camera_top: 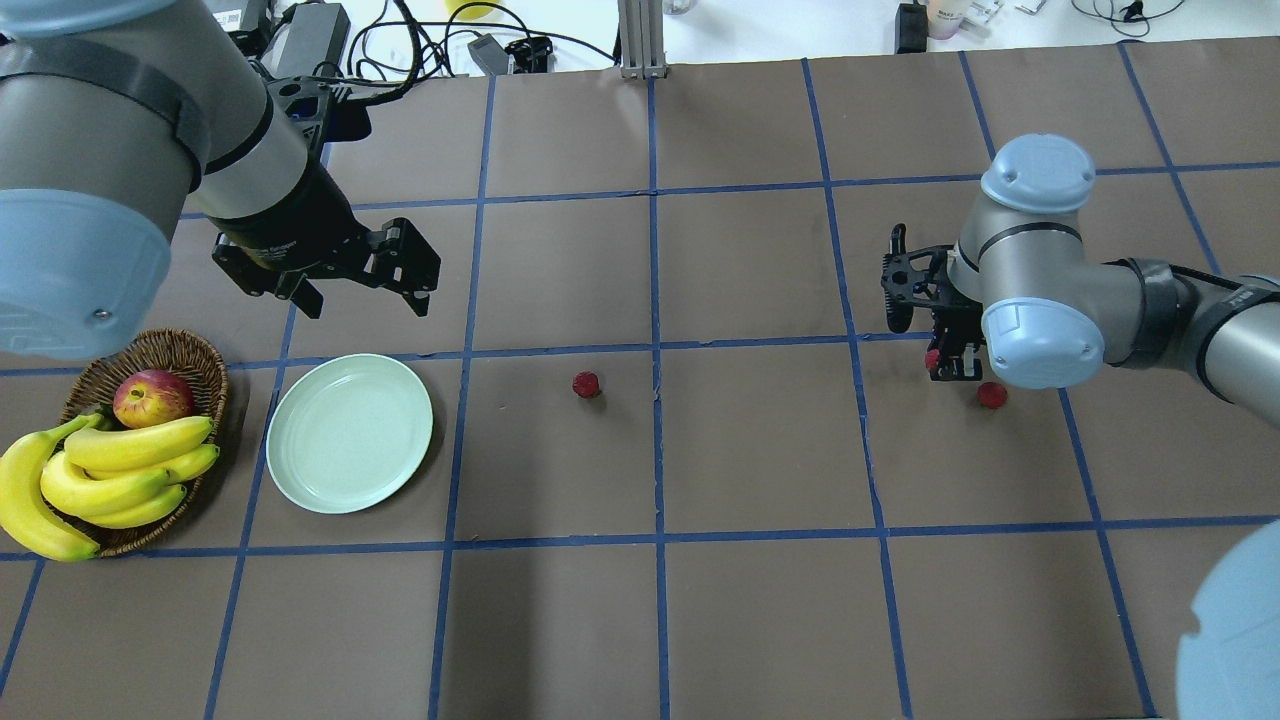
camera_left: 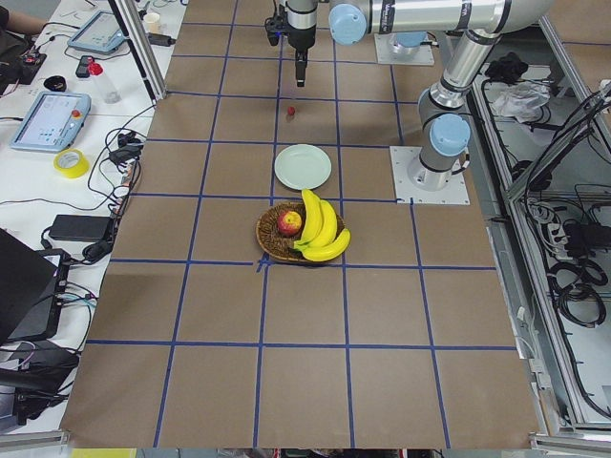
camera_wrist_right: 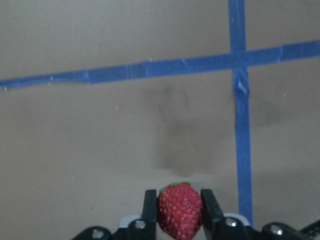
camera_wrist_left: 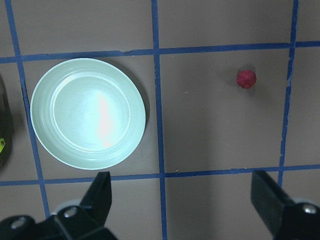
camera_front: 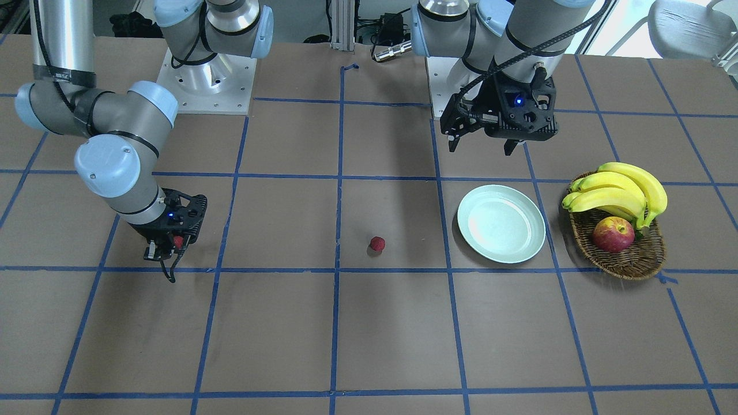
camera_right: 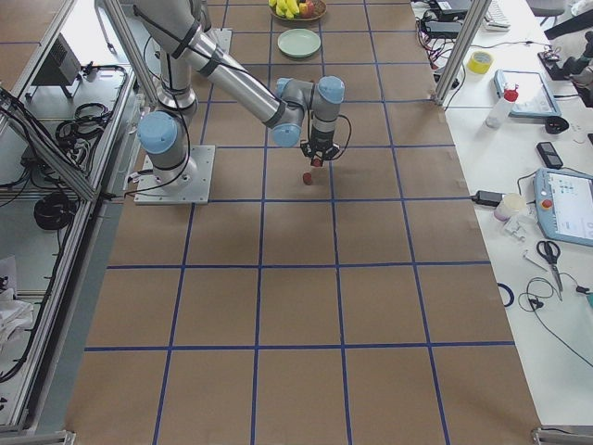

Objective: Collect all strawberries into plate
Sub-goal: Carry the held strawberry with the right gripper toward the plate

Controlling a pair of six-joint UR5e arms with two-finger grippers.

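Observation:
My right gripper [camera_wrist_right: 179, 200] is shut on a strawberry [camera_wrist_right: 180, 212] and holds it just above the table, at the right in the overhead view [camera_top: 938, 360]. A second strawberry [camera_top: 991, 395] lies on the table right beside that gripper. A third strawberry [camera_top: 586, 384] lies alone near the table's middle and also shows in the left wrist view [camera_wrist_left: 246, 78]. The pale green plate [camera_top: 350, 433] is empty. My left gripper [camera_top: 360, 298] is open and empty, hanging above the table just behind the plate [camera_wrist_left: 87, 112].
A brown wicker basket [camera_top: 175, 350] with a red-yellow apple [camera_top: 152, 397] and a bunch of bananas [camera_top: 110, 480] stands just left of the plate. Blue tape lines grid the brown table. The right arm's wrist [camera_top: 1040, 330] hangs over the second strawberry.

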